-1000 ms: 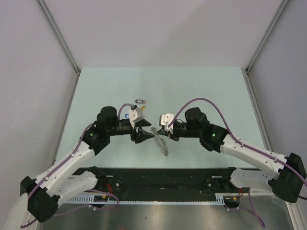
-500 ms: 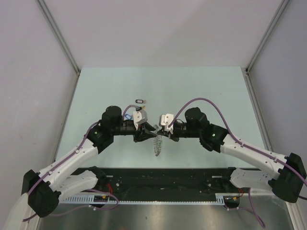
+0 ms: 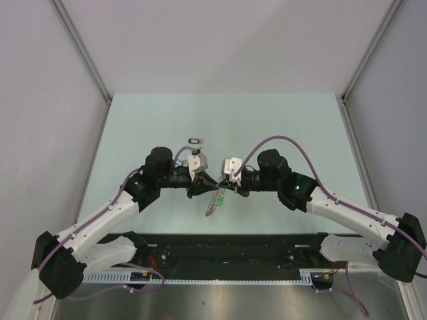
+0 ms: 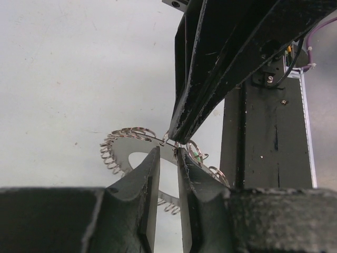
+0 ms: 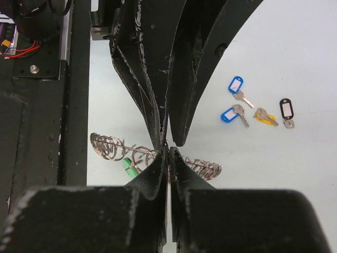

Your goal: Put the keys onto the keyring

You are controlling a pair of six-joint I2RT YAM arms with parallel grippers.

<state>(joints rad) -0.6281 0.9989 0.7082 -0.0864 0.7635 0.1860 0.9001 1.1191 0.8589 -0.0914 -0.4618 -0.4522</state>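
Closed in on keyring [image 3: 212, 203] with left end effector [image 4: 167, 153], narrower than before; cannot tell whether gripping. Clamped onto keyring with right end effector [image 5: 168, 153].

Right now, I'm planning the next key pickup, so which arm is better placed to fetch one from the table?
Left, probably. The right tool is clamped on the ring, while the left tool has its jaws apart around the ring's edge, and the loose keys lie beside the left wrist.
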